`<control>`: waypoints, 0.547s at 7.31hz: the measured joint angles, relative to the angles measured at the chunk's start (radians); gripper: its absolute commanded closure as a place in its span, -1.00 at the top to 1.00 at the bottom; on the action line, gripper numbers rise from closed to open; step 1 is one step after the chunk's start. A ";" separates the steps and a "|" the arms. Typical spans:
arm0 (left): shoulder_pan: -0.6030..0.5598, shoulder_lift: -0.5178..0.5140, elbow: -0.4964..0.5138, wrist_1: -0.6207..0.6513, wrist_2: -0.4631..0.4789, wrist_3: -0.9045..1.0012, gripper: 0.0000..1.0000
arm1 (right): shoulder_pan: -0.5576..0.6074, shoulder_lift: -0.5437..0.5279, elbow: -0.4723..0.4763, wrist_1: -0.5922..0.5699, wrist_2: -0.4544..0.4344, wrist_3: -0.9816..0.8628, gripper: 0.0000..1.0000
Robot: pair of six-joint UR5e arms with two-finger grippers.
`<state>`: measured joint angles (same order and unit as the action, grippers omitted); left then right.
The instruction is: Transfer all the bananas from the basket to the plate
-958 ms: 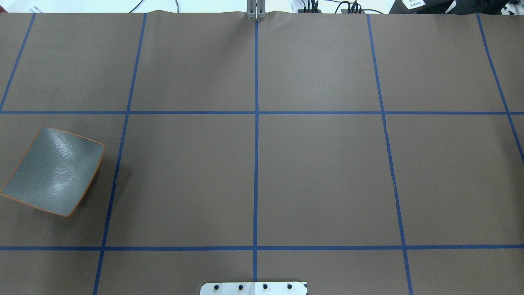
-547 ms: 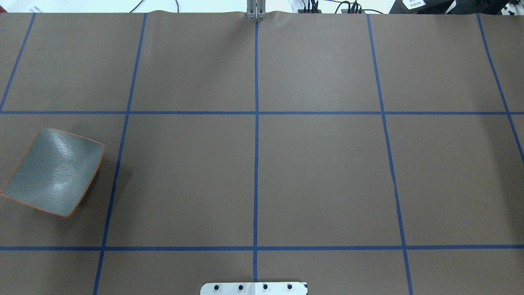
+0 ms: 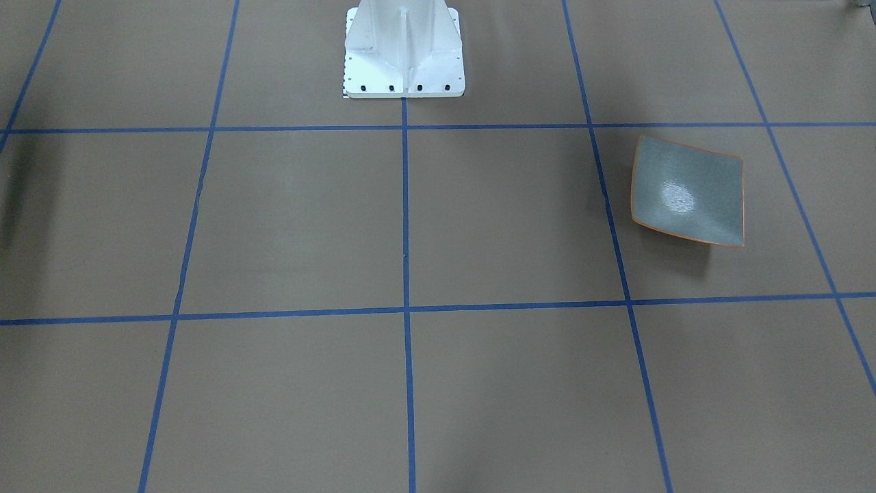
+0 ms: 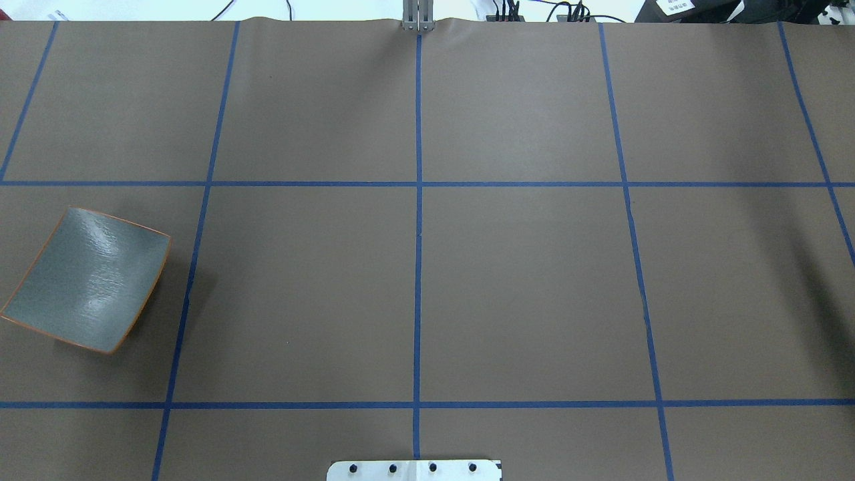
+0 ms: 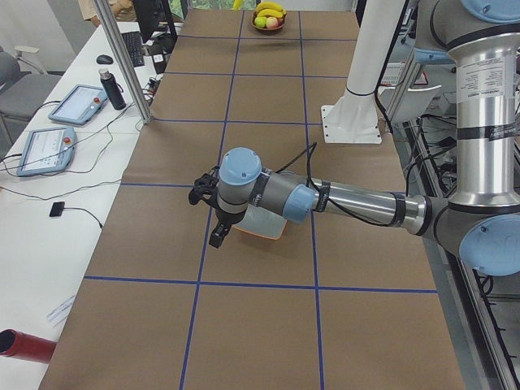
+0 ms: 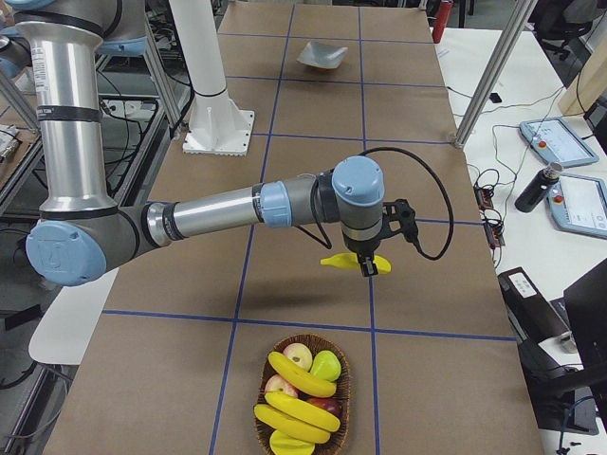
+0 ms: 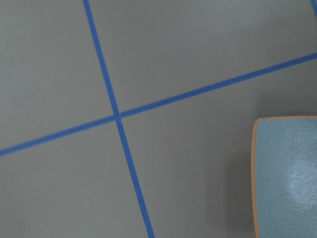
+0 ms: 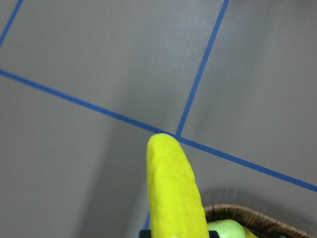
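Note:
A yellow banana [image 6: 343, 262] hangs above the table in my right gripper [image 6: 366, 266], which is shut on it. In the right wrist view this banana [image 8: 172, 186] juts forward. Just below it is the wicker basket [image 6: 342, 384], which holds more bananas [image 6: 300, 375] among other fruit. The grey-blue plate [image 4: 87, 280] with its orange rim lies bare at the far left of the table. My left gripper [image 5: 218, 236] hovers beside the plate [image 5: 262, 225], and I cannot tell whether it is open or shut. Neither arm shows in the overhead view.
The white robot pedestal [image 3: 404, 51] stands at the table's near middle edge. Apples and a green fruit [image 6: 325, 365] share the basket. A metal post [image 6: 486, 81], tablets and a bottle [image 6: 534, 187] stand on the side desk.
The plate has not moved. A faint shadow has deepened at the right edge of the overhead view.

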<state>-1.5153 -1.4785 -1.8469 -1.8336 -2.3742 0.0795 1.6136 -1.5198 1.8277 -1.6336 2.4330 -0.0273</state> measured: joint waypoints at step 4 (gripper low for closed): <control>0.024 -0.130 0.005 -0.129 -0.068 -0.238 1.00 | -0.244 0.102 0.094 0.275 0.001 0.721 -1.00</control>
<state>-1.4911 -1.6085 -1.8419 -1.9623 -2.4422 -0.1586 1.3697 -1.4176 1.9216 -1.3589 2.4340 0.6936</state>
